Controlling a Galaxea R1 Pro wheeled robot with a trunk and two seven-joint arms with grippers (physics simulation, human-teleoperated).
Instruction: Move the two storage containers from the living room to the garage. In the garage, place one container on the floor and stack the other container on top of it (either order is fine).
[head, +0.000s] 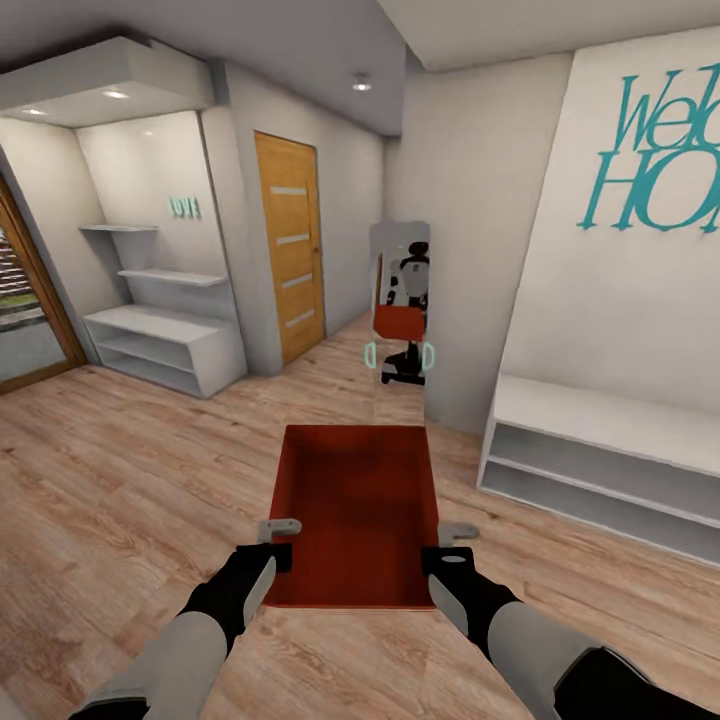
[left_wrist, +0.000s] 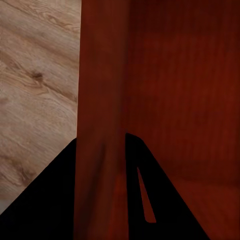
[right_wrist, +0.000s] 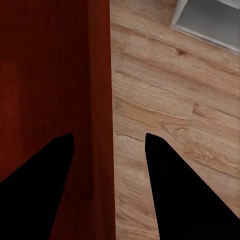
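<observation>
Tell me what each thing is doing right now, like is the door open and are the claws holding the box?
Storage container: lidless, empty, carried level above the wood floor.
Left claw: shut on the container's left wall.
Right claw: straddling the container's right wall, open, not gripping it.
Wooden door: closed.
Mirror: upright against the wall, reflecting the robot and the container.
White shelves: empty.

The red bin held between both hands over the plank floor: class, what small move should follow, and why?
Probably roll on, once the right hand grips too. The left hand and right hand each straddle a side wall of the storage container, carried above a wood-plank floor, not garage concrete. A mirror stands ahead, so steering toward the wooden door seems sensible.
</observation>
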